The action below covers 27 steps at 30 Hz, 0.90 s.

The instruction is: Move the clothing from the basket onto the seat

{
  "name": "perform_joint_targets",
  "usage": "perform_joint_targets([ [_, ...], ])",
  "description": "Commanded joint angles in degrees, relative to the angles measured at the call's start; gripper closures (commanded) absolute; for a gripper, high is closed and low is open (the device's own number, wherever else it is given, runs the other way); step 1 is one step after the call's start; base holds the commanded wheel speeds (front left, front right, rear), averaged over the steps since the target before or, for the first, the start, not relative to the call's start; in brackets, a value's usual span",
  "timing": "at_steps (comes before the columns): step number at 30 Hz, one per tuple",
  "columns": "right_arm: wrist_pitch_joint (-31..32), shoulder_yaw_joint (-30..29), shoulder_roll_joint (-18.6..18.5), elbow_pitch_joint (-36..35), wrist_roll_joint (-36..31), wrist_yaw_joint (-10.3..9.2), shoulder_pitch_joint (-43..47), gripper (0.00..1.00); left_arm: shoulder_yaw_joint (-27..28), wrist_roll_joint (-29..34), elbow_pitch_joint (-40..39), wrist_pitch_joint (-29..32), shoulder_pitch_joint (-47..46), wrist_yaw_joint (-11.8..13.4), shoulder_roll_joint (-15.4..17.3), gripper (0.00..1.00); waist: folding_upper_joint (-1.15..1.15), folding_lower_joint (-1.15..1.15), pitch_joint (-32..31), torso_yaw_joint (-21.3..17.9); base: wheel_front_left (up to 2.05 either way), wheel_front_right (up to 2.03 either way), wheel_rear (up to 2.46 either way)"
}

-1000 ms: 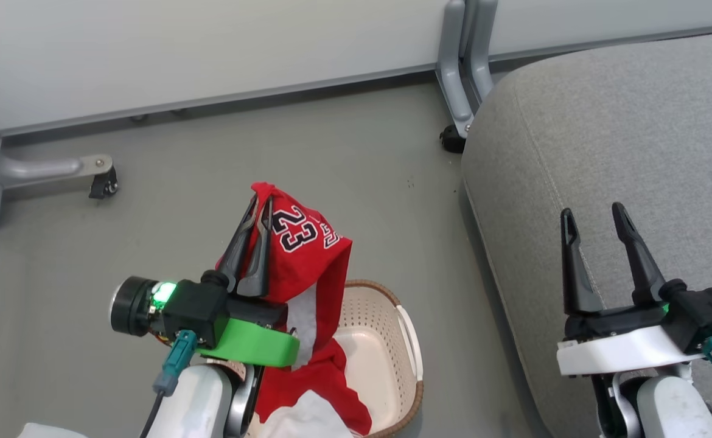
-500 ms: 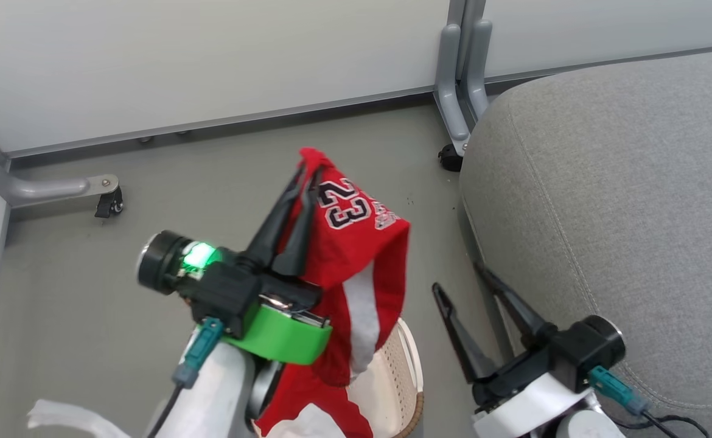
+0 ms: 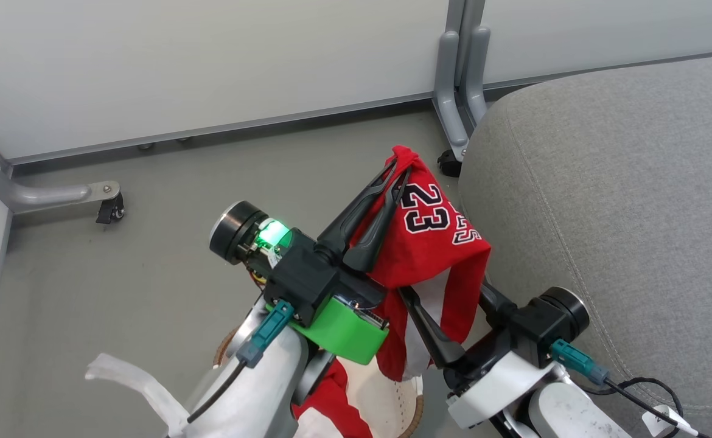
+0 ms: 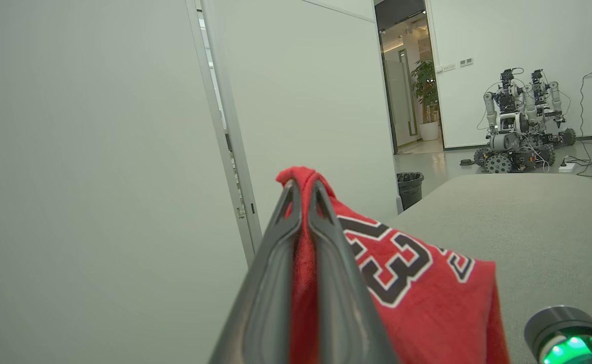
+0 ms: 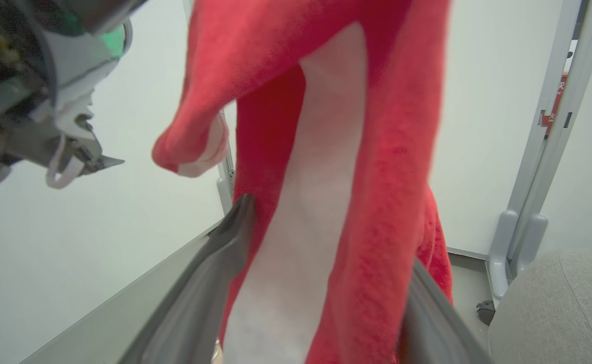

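Note:
My left gripper (image 3: 401, 165) is shut on the clothing (image 3: 435, 243), a red garment with a black-and-white 23, and holds it in the air beside the seat's (image 3: 624, 213) left edge. The cloth hangs down between the spread fingers of my right gripper (image 3: 444, 289), which is open; its far finger is hidden behind the fabric. More red cloth (image 3: 331, 395) lies in the cream basket (image 3: 415, 413) at the bottom edge. The left wrist view has the left gripper (image 4: 303, 189) pinching the garment (image 4: 402, 273) before the seat (image 4: 503, 217). In the right wrist view the right gripper (image 5: 326, 232) straddles the red-and-white cloth (image 5: 326, 151).
White partition panels stand behind on grey feet with casters (image 3: 109, 210), and one foot (image 3: 453, 103) stands close to the seat's corner. A white strip (image 3: 131, 377) hangs by my left forearm. Other robots (image 4: 518, 126) and a black bin (image 4: 410, 184) stand far off.
My left gripper has carried the garment up and to the right, out over the basket toward the seat. My right gripper has swung left from over the seat and now straddles the hanging cloth.

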Motion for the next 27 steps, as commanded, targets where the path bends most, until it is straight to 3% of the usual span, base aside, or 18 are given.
perform_joint_targets([
  [1,-0.19,0.23,0.11,0.47,0.55,-0.04,-0.47,0.0,-0.61,-0.7,0.49,-0.03,-1.19,0.56,0.03,1.0,0.0,0.0,-0.04,0.02,0.0,0.0,0.0],
  [2,-0.19,0.15,0.22,0.88,0.86,-0.04,-0.41,0.0,-1.16,-1.07,0.8,-0.03,-1.53,0.93,0.02,1.0,0.0,0.0,-0.07,0.03,0.0,0.0,0.0],
  [3,-0.19,0.02,0.34,1.2,0.99,-0.04,-0.27,0.55,-1.53,-1.34,1.01,-0.03,-1.84,1.15,0.02,1.0,0.0,0.0,-0.1,0.02,0.0,0.0,0.0],
  [4,-0.2,-0.1,0.5,1.31,1.11,-0.04,-0.14,1.0,-2.09,-1.66,1.44,-0.03,-2.14,1.36,0.02,1.0,0.0,0.0,-0.14,-0.01,0.0,0.0,0.0],
  [18,-0.2,-0.11,0.31,2.24,1.6,-0.04,1.02,1.0,-4.27,-3.78,5.6,0.18,-3.32,2.81,0.02,1.0,0.0,0.0,-0.3,-0.46,0.0,0.0,0.0],
  [19,-0.2,-0.41,0.4,2.07,1.49,-0.04,1.02,1.0,-4.31,-3.81,5.67,0.18,-3.38,2.86,0.02,0.64,0.0,0.0,-0.28,-0.46,0.0,0.0,0.0],
  [20,-0.2,-0.63,0.45,1.93,1.41,-0.04,1.09,1.0,-4.34,-3.85,5.69,0.17,-3.46,2.97,0.02,0.0,0.0,0.0,-0.24,-0.42,0.0,0.0,0.0],
  [27,-0.2,-1.64,0.61,1.38,0.75,-0.04,1.08,1.0,-4.55,-4.12,6.43,0.11,-3.71,3.37,0.05,0.0,0.0,0.0,-0.18,-0.23,0.0,0.0,0.0],
])
